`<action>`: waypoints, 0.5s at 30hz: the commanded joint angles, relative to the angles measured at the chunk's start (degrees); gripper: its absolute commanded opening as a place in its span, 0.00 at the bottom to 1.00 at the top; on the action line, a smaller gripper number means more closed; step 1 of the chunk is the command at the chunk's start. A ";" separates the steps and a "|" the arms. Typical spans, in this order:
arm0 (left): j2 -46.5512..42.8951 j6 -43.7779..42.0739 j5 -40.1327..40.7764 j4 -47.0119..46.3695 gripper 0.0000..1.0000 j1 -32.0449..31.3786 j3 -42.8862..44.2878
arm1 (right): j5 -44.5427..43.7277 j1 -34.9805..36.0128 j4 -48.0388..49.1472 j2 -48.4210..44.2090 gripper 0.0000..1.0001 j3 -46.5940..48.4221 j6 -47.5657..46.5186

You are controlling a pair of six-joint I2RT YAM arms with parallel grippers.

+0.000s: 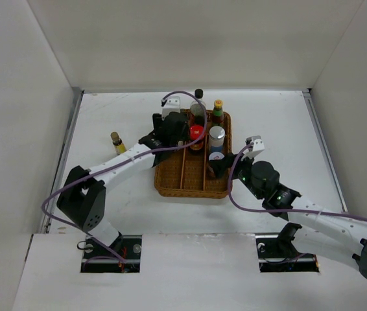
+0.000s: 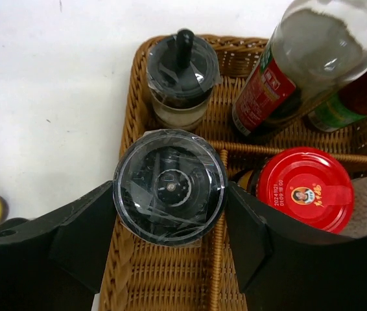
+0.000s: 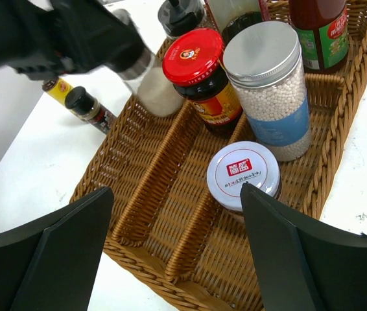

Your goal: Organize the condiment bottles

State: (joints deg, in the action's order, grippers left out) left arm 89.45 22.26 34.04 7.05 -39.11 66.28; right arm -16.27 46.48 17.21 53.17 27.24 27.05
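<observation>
The brown wicker basket (image 1: 170,178) holds several condiment bottles. My left gripper (image 2: 170,194) is shut on a black-capped grinder (image 2: 170,186), which is in the basket's left compartment; in the top view this gripper (image 1: 170,133) covers it. Beyond it are a black-spout bottle (image 2: 182,68), a tall clear bottle with dark liquid (image 2: 300,65) and a red-lid jar (image 2: 307,188). My right gripper (image 3: 177,194) is open and empty over the basket's near end, its right finger next to a white-lid jar (image 3: 243,172). A silver-capped jar of white beads (image 3: 268,84) and a red sauce bottle (image 3: 319,29) stand behind.
Two small bottles are on the table left of the basket: a yellow-labelled one (image 3: 57,87), which also shows in the top view (image 1: 117,142), and a black-capped one (image 3: 83,102). The near ends of the basket's compartments (image 3: 151,194) hold nothing. White walls enclose the table.
</observation>
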 commanded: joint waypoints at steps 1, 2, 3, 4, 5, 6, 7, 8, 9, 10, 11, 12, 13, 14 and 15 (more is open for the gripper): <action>1.51 0.32 1.47 -6.87 0.48 -0.04 2.27 | -0.87 -0.56 3.09 -0.70 0.86 0.00 0.46; 2.21 0.41 1.64 -7.13 0.48 -0.30 2.19 | -0.87 -0.56 2.92 -0.70 0.86 0.00 0.46; 2.74 0.41 1.90 -7.57 0.48 -0.65 1.75 | -0.87 -0.56 2.91 -0.78 0.86 0.09 0.46; 3.18 0.50 2.25 -8.36 0.49 -0.83 1.14 | -0.87 -0.47 3.18 -0.87 0.86 0.09 0.37; 3.54 0.50 2.52 -9.32 0.49 -1.09 0.61 | -0.95 -0.47 3.18 -0.87 0.86 0.00 0.37; 3.89 0.50 2.96 -9.94 0.49 -1.18 0.17 | -0.95 -0.56 3.27 -0.79 0.86 -0.09 0.46; 4.24 0.42 3.39 -10.21 0.50 -1.36 0.08 | -0.95 -0.56 3.27 -0.52 0.86 -0.09 0.46; 4.42 0.33 3.83 -10.39 0.51 -1.45 -0.10 | -0.95 -0.56 3.27 -0.26 0.86 0.00 0.46; 4.59 0.33 4.01 -10.48 0.52 -1.62 -0.19 | -0.95 -0.56 3.27 -0.17 0.87 0.09 0.37; 4.68 0.33 4.01 -10.56 0.55 -1.71 -0.36 | -0.95 -0.47 3.27 -0.08 0.87 0.18 0.20; 4.68 0.50 3.93 -10.65 0.59 -1.80 -0.62 | -1.04 -0.47 3.27 -0.08 0.88 0.18 0.20; 4.59 0.33 3.93 -10.83 0.63 -1.97 -0.80 | -1.13 -0.47 3.27 -0.08 0.89 0.18 0.29; 4.33 0.07 4.10 -10.83 0.68 -2.15 -0.89 | -1.22 -0.64 3.27 0.01 0.91 0.00 0.46; 3.81 -0.02 4.28 -10.83 0.73 -2.24 -1.24 | -1.22 -0.65 3.27 -0.08 0.93 0.00 0.55; 3.19 -0.11 4.37 -10.83 0.76 -2.32 -1.50 | -1.30 -0.65 3.18 -0.43 0.95 0.00 0.55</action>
State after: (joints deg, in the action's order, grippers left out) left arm 95.44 22.31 36.45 1.43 -40.91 65.36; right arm -16.29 46.15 17.21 53.25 27.24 27.14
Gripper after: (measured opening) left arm 0.743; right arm 0.935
